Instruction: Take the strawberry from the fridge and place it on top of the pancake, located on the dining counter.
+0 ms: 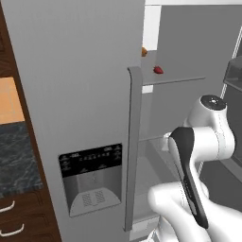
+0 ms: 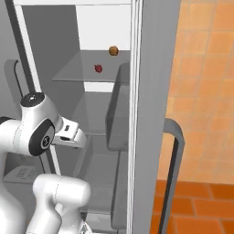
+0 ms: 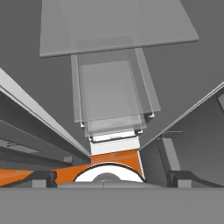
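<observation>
A: Pincer (image 3: 112, 177)?
B: Released, jaws spread wide, nothing between them. Two dark fingertips (image 3: 39, 178) seen low in the hand view, far apart, pointed down along the fridge interior at stacked grey shelves (image 3: 111, 94) and a strip of orange floor (image 3: 113, 156) beneath.

A: And the arm (image 1: 198, 156)?
B: Raised in front of the open fridge (image 1: 75, 71), white links folded, wrist reaching in at about the middle shelves. Well below the berry's shelf.

A: Strawberry?
B: Strawberry (image 1: 158, 70) sat on an upper grey shelf (image 1: 172, 78) inside the fridge, near that shelf's front edge. Tiny, red, untouched. Seen again from the right side (image 2: 98, 68).

A: Anything beside it?
B: A small orange-brown round item (image 2: 113, 50), farther back on the same shelf and apart from the berry. Half hidden behind the door edge in the left base view.

A: Doors?
B: Left door with dispenser panel (image 1: 90, 177) and long vertical handle (image 1: 132, 146) near the camera. Right door swung open, its handle (image 2: 172, 173) against an orange tiled wall (image 2: 205, 68).

A: Left of the fridge?
B: Dark wood cabinet (image 1: 19, 217) under a dark marbled countertop (image 1: 16, 156).
</observation>
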